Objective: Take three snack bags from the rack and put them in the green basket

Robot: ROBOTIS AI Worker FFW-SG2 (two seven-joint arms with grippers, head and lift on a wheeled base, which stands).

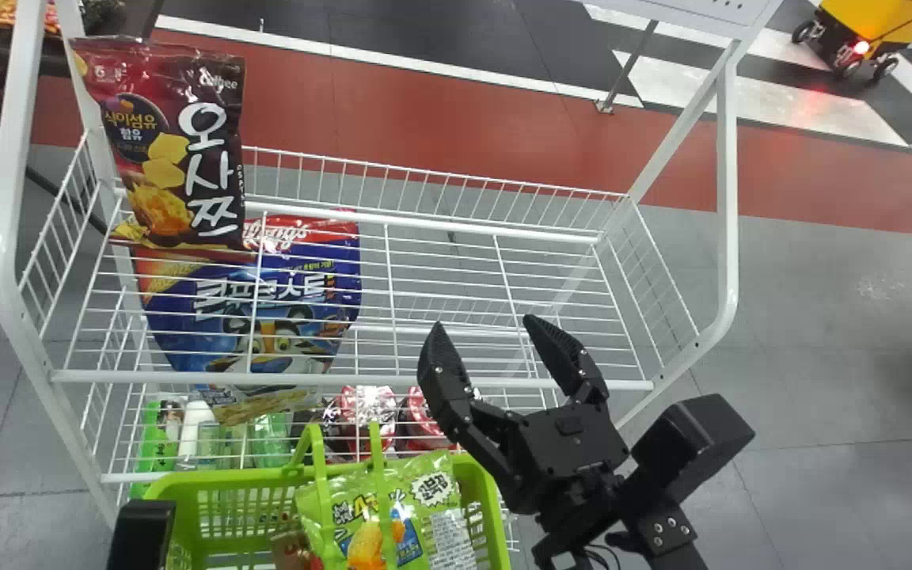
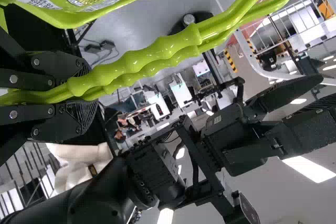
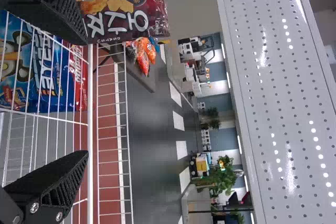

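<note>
The right arm comes in from the lower edge, angled up and leftward, its end effector (image 1: 484,324) at the rack's (image 1: 361,381) front rail, fingers spread apart with a gap between. The left end effector (image 2: 86,95) is clamped on the green basket's paired handles (image 2: 142,64). A green snack bag (image 1: 424,514) lies in the basket (image 1: 226,480) (under the handles). A dark red bag (image 1: 179,150) stands at the rack's left; a blue bag (image 1: 266,317) seems to sit beneath the wire shelf. The right wrist view adds a broad perforated white panel (image 3: 283,103).
</note>
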